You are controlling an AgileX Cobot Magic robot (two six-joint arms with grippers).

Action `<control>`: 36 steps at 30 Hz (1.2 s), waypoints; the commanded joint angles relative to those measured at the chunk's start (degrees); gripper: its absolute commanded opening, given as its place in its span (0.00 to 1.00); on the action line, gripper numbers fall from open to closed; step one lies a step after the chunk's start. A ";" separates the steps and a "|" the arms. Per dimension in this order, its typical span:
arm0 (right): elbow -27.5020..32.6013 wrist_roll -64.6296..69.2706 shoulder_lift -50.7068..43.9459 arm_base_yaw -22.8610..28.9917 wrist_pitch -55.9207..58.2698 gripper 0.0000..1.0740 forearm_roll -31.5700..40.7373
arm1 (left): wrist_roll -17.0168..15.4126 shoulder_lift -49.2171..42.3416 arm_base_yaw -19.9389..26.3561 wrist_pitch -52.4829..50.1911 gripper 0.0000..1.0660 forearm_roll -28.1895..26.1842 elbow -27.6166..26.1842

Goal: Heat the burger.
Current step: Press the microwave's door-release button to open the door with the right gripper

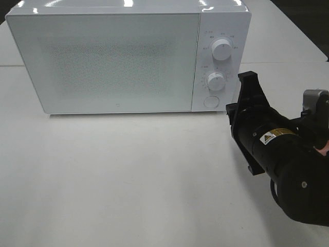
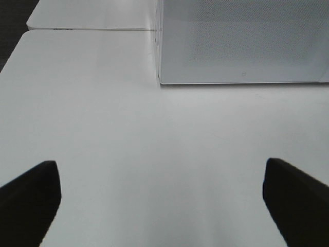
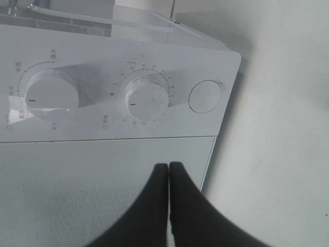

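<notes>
The burger is out of view in every frame. A white microwave (image 1: 123, 56) stands at the back of the table with its frosted door shut, and its front lower corner (image 2: 247, 41) also shows in the left wrist view. My right gripper (image 1: 248, 78) is shut with nothing between its fingers. It hovers just right of the control panel (image 3: 118, 103); in the right wrist view the shut gripper (image 3: 168, 166) lies over the door. My left gripper (image 2: 160, 163) is open and empty above bare table, short of the microwave.
The panel carries an upper knob (image 1: 221, 49), a timer knob (image 1: 216, 81) and a round button (image 1: 211, 101). The white table (image 1: 128, 175) stretches in front of the microwave. A seam between two tabletops (image 2: 87, 29) runs behind it.
</notes>
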 commanded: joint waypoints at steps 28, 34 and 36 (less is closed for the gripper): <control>-8.71 12.32 11.86 -4.93 2.86 0.00 -8.82 | -0.29 -0.92 0.17 0.11 0.94 -0.57 0.11; -9.51 12.26 11.86 -6.88 4.53 0.00 -10.20 | -0.29 -0.92 0.17 0.11 0.94 -0.57 0.11; -9.51 12.26 12.20 -7.62 5.27 0.00 -10.31 | -0.29 -0.92 0.17 0.11 0.94 -0.57 0.11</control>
